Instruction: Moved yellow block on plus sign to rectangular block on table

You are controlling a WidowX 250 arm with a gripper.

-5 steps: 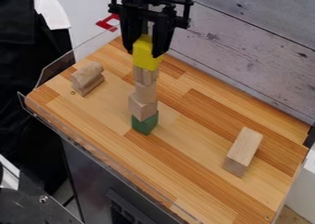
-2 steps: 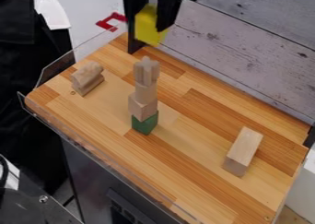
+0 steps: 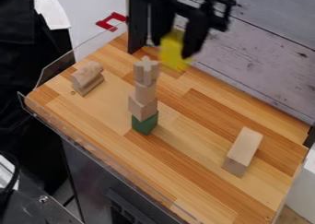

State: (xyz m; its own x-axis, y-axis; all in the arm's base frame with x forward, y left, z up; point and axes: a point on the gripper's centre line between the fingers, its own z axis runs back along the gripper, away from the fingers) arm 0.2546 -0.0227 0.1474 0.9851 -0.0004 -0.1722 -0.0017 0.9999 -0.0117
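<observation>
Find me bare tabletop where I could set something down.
Widest: the stretch of tabletop between the stack and the rectangular block. Smaller: the gap between the stack and the rounded block at left. Crowded: toward the back, where the gripper holds the yellow block beside the stack's top in this view.

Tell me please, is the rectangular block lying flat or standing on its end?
Lying flat: the rectangular block rests on a long side, its length along the table.

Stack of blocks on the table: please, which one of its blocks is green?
The bottom block, resting on the table; those above it, up to the plus-shaped block, are plain wood.
</observation>
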